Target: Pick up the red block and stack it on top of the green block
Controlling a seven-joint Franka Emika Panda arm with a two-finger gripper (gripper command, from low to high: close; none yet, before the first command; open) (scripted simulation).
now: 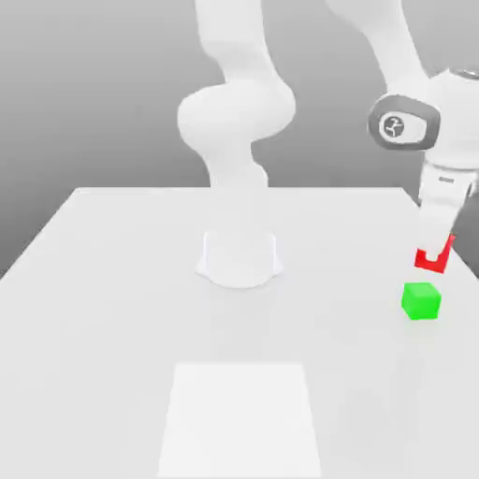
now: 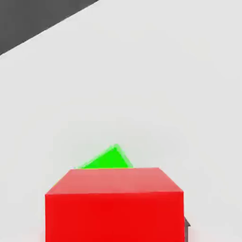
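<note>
red block (image 1: 432,266), operator: your jaws (image 1: 433,254) are clamping it, holding it tilted near the counter's (image 1: 112,327) edge at the exterior view's right. the green block (image 1: 421,301) is resting on the counter, just beside the red one and apart from it in that view.

Bright, flat light; exterior view washed out, white arm (image 1: 239,122) nearly merging with pale surface (image 1: 112,327). Shadows very faint, source can't tell. Background grey gradient, darker lower down. Red block (image 2: 113,215): top face paler than front. Green block's (image 2: 109,158) edges slightly fuzzy, hand view.
</note>
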